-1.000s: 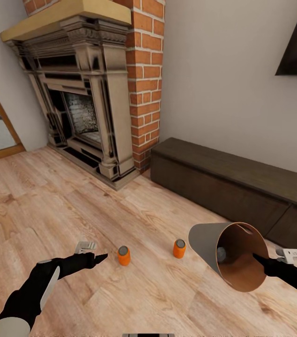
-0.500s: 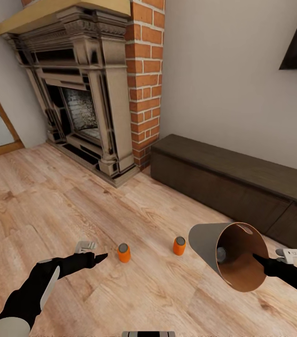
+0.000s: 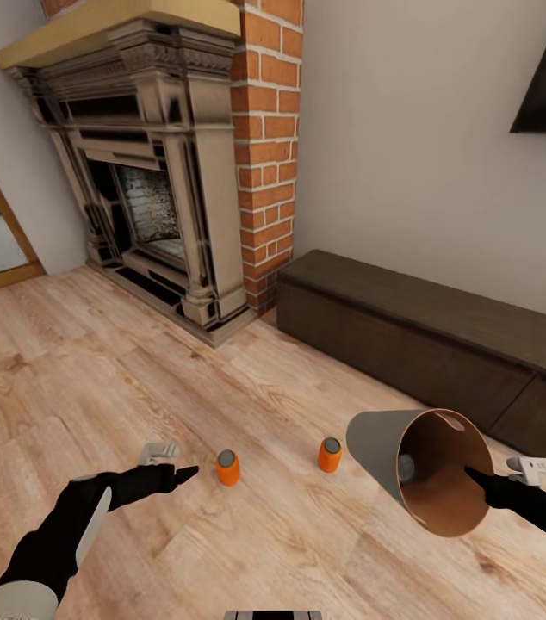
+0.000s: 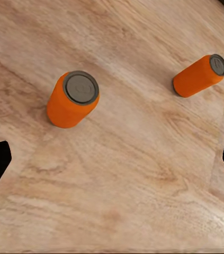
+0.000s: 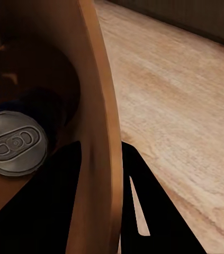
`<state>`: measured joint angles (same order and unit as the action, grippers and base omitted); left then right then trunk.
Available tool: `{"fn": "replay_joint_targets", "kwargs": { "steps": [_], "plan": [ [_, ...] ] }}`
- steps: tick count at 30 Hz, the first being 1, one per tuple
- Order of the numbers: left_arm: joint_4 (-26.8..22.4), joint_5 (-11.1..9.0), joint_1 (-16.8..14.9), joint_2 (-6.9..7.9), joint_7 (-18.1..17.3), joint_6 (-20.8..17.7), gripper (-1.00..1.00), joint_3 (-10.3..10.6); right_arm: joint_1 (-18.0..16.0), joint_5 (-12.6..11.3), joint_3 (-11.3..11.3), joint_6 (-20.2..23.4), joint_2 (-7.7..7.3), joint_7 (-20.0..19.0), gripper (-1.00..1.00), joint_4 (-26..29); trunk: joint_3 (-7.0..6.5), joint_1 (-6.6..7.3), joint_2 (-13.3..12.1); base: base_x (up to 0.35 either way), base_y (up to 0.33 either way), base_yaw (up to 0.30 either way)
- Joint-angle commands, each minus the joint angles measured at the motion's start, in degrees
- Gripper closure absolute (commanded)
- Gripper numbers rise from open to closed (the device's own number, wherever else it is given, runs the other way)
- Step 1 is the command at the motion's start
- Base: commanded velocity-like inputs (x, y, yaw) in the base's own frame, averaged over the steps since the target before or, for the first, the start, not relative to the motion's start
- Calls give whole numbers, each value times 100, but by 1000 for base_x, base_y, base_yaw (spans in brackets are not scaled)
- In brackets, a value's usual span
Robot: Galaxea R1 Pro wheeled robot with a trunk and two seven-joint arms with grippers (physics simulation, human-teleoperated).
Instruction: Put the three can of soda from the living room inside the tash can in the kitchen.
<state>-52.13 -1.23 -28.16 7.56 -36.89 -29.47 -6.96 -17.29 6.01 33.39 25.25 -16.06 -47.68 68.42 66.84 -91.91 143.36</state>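
While the left gripper hovers low over the wood floor beside the near orange can, the head view gives no clear read on its jaws. The second orange can stands between that can and the trash can. The bin is tipped, mouth toward the camera, held off the floor by the right gripper at its rim, in front of the dark low cabinet. Risk: the tilt lets the can inside roll out.

Left wrist: jaws wide open, black tips at both edges of the frame, nothing between them. The near orange can stands upright but off-centre, ahead of the gap; the far can is well apart from it. Risk: closing or advancing on this line clips the can's side and tips it, and a rolling can could knock the other.

Right wrist: jaws clamped across the bin wall, one finger inside, one outside. The grey-topped can lies deep in the bin. Risk: a thin rim pinch may slip or let the bin pivot as weight is added.
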Motion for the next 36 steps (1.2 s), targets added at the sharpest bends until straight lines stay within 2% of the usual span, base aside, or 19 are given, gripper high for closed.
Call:
{"fn": "replay_joint_targets", "kwargs": {
  "steps": [1,10,36],
  "plan": [
    [1,4,-31,-10,1,-122,-100,1,-3,-65,1,27,3,-22,100,5,-14,3,-1,0,0,0],
    [1,9,-82,-25,-11,-335,-100,5,-3,-65,0,30,7,-22,100,5,-131,41,-43,0,0,0],
    [1,9,-88,-26,-34,-358,-100,4,-3,-39,-17,32,7,-22,100,5,-368,612,-1085,0,0,0]
  ]
}}
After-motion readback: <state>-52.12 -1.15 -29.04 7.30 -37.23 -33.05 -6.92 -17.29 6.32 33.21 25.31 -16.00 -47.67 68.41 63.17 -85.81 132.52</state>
